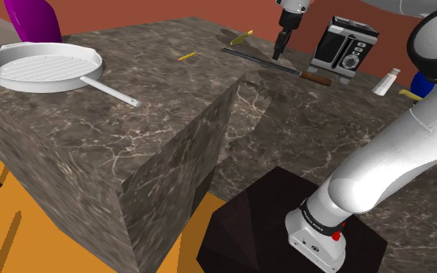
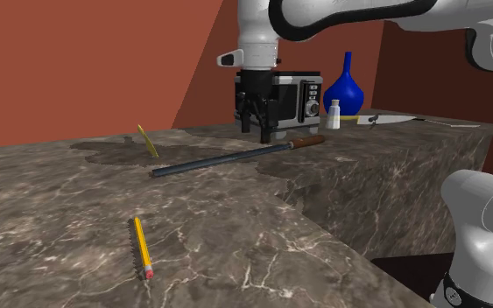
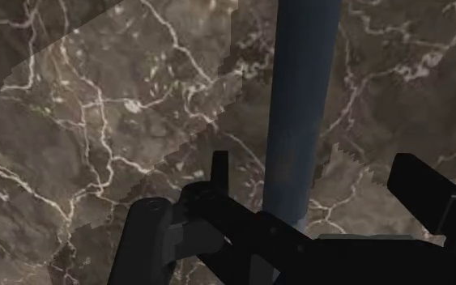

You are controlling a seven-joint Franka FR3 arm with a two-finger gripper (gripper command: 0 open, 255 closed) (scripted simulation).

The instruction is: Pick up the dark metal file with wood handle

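The file [image 2: 227, 159] lies flat on the dark marble counter [image 2: 235, 236]. Its long dark blade ends in a brown wooden handle [image 2: 308, 141] that points toward the appliance. In the shoulder view the file [image 1: 259, 60] runs slantwise, with its handle [image 1: 316, 77] at the right end. My black gripper [image 2: 257, 129] hangs straight down just over the blade, nearer the handle end, and the same gripper [image 1: 278, 54] stands upright. In the wrist view the bluish blade [image 3: 303, 97] passes between the fingers of the gripper [image 3: 319, 174], which stand apart and do not touch it. The gripper is open.
A black and silver appliance [image 2: 292, 98] stands right behind the gripper, with a white shaker [image 2: 333, 114] and a blue vase [image 2: 345, 87] beside it. A pencil [image 2: 142, 249] and a yellow piece [image 2: 146, 140] lie on the counter. A white pan [image 1: 42, 66] sits far left. The counter steps down [image 1: 178, 155].
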